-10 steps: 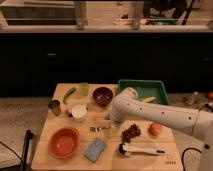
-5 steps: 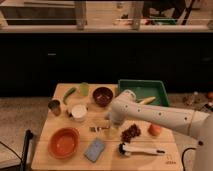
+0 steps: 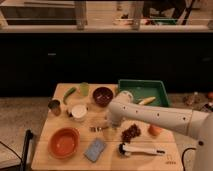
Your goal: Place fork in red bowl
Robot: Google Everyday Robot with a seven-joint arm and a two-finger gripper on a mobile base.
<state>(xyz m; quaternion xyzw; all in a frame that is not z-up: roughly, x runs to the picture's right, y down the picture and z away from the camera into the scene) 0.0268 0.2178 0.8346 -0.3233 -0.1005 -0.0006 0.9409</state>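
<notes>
**Gripper down at table centre, fork beside it**

- Wooden table (image 3: 165,159): holds all items.
- White arm (image 3: 160,117): reaches in from the right, across the middle of the table.
- Green tray (image 3: 131,86): far right, with a yellow item (image 3: 147,101) inside.
- Red bowl (image 3: 64,142): near left, well apart from the arm.
- White-handled brush (image 3: 141,149): near edge, right of centre.
- Maroon bowl (image 3: 103,95): far centre.
- Blue sponge (image 3: 95,149): near centre, just right of the red bowl.
- White bowl (image 3: 78,111): left of centre.
- Gripper (image 3: 110,123): low over the table centre; open or closed, cannot tell.
- Fork (image 3: 98,128): on the table just left of the gripper, between white bowl and sponge, outside the red bowl. Contact with the gripper not discernible.
</notes>
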